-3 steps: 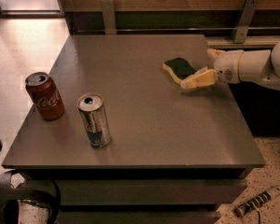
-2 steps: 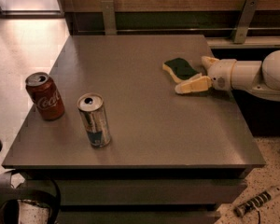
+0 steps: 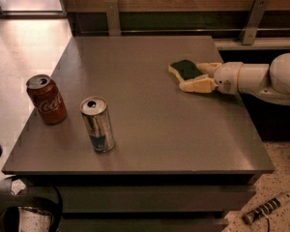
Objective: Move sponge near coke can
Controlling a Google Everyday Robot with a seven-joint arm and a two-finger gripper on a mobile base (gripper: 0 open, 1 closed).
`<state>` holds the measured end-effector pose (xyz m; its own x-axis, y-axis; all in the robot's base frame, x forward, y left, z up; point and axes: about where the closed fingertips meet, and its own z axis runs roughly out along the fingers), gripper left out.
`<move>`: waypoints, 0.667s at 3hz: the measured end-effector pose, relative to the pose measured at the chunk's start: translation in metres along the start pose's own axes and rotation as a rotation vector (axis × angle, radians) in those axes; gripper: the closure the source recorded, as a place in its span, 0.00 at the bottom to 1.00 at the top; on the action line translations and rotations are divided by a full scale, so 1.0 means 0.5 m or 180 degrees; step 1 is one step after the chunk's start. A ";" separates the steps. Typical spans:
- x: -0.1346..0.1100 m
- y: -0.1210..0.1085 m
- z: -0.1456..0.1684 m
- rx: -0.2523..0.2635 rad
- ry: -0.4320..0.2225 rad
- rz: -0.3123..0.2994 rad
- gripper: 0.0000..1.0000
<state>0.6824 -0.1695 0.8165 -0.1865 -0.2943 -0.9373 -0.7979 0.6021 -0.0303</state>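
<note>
The sponge (image 3: 184, 68), dark green on top with a pale yellow base, lies flat on the grey table (image 3: 150, 129) at the right, towards the back. My gripper (image 3: 193, 76) reaches in from the right at table height. Its cream fingers (image 3: 198, 85) are open and straddle the sponge's right end, one on the near side and one on the far side. The red coke can (image 3: 47, 99) stands upright near the table's left edge, far from the sponge.
A taller silver-and-blue can (image 3: 97, 124) stands upright to the right of the coke can, towards the front. A wooden wall with metal brackets (image 3: 253, 18) runs behind the table. A cable end (image 3: 266, 209) lies on the floor at the lower right.
My gripper has moved left along the table, so its fingers now reach further around the sponge. The sponge and both cans have not moved.
</note>
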 end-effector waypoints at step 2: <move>-0.002 0.007 0.012 -0.0036 -0.0002 -0.0002 0.91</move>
<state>0.6831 -0.1625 0.8150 -0.1858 -0.2942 -0.9375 -0.8044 0.5935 -0.0268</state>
